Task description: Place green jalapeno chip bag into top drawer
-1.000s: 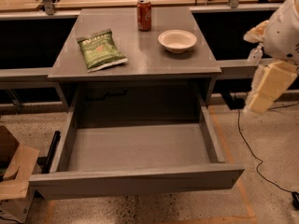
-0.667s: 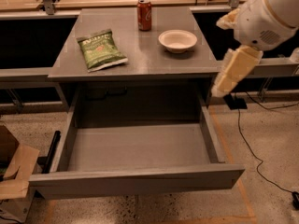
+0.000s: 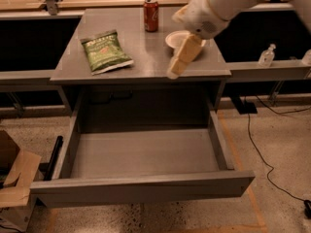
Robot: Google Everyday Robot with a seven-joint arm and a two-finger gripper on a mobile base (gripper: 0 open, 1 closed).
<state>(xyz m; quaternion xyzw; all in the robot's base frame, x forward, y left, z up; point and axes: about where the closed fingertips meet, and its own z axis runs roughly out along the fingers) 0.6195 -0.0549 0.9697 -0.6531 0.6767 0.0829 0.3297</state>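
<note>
The green jalapeno chip bag point(image 3: 105, 51) lies flat on the left half of the grey desk top point(image 3: 141, 59). The top drawer point(image 3: 143, 155) is pulled fully out below the desk, its grey interior bare. My gripper point(image 3: 175, 71) hangs from the white arm point(image 3: 218, 6) over the desk's right front part, pointing down and left, to the right of the bag and apart from it. It holds nothing that I can see.
A red soda can point(image 3: 151, 15) stands at the back of the desk. A white bowl point(image 3: 176, 39) sits right of it, partly hidden by the arm. A cardboard box point(image 3: 14, 178) is on the floor at left. A clear bottle point(image 3: 267, 55) stands on the right ledge.
The arm has swung from the right side of the desk to the left, so the gripper is now over the desk top near the bowl. The bag and drawer have not moved.
</note>
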